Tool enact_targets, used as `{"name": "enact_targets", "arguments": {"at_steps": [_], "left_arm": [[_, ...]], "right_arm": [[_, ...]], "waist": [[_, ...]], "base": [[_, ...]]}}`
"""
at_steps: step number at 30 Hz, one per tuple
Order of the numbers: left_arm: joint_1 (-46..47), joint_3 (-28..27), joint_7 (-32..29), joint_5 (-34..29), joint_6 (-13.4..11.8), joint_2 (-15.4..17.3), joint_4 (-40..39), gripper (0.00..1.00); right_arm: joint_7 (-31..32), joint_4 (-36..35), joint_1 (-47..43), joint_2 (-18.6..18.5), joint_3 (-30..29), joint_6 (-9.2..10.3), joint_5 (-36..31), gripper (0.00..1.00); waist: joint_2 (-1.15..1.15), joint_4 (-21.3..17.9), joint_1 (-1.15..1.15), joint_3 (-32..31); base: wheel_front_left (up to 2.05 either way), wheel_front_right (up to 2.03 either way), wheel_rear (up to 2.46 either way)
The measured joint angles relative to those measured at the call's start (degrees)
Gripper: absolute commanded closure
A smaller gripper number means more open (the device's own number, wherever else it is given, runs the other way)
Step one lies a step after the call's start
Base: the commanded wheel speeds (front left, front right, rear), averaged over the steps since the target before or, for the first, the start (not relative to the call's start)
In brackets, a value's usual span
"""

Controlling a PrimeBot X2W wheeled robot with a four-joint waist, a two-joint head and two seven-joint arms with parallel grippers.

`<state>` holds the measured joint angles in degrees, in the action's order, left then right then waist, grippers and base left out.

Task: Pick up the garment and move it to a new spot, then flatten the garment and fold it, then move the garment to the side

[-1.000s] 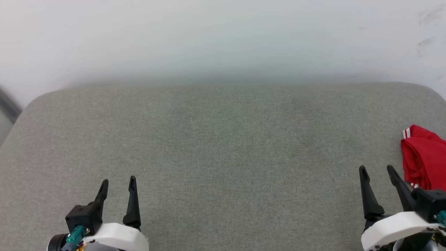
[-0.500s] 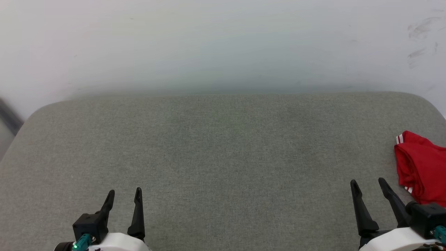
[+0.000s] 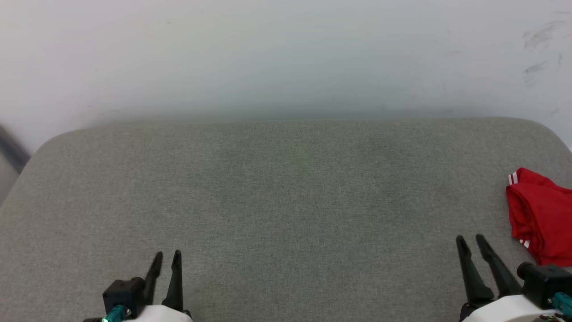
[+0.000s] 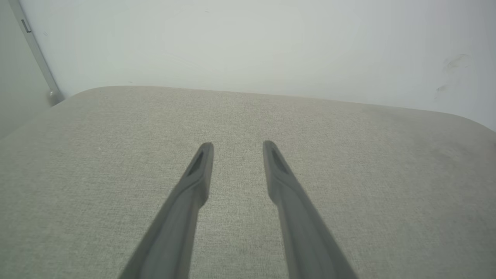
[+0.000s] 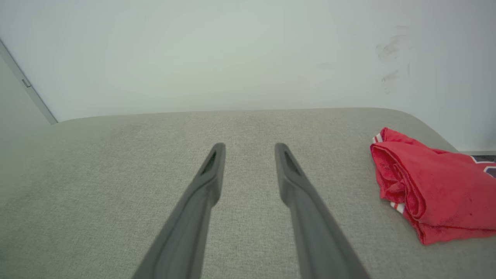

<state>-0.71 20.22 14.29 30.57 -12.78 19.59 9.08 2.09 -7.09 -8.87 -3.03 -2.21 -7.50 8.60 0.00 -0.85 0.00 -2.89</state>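
The garment (image 3: 540, 214), bright red with white-striped trim, lies folded at the far right edge of the grey cushioned surface (image 3: 286, 192); in the right wrist view the garment (image 5: 434, 190) sits to the right of my fingers. My right gripper (image 3: 470, 239) hovers just left of it, open with a narrow gap and empty, apart from the cloth. At the lower left my left gripper (image 3: 167, 256) is open too, fingers close together, holding nothing. The wrist views show each pair, the left gripper (image 4: 238, 145) and the right gripper (image 5: 250, 147), parted above bare fabric.
A pale wall (image 3: 286, 53) rises right behind the cushioned surface, with dark scuff marks (image 3: 540, 44) at the upper right. The surface's rounded corners fall away at the far left and far right. A grey vertical strip (image 4: 35, 50) stands at the left.
Both grippers' fingers have drawn closer together. Both grippers sit lower in the head view than a second ago, partly as the camera shifted. The garment lies where it was.
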Motion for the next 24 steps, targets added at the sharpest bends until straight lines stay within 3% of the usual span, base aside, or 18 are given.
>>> {"name": "enact_targets", "arguments": {"at_steps": [4,24], "left_arm": [[-1.8,0.4,-0.3,0.5,0.2,-1.3,1.8,1.00],[-0.3,-6.0,-5.2,16.2,5.2,-4.9,2.8,1.00]], "right_arm": [[0.1,2.1,-0.6,0.0,0.1,0.00,0.5,1.00],[0.1,6.9,2.2,-0.5,0.3,0.00,22.6,1.00]], "waist": [[0.00,0.0,0.00,0.0],[0.00,0.1,0.00,0.5]], "base": [[0.00,0.00,0.00],[0.00,0.00,0.00]]}}
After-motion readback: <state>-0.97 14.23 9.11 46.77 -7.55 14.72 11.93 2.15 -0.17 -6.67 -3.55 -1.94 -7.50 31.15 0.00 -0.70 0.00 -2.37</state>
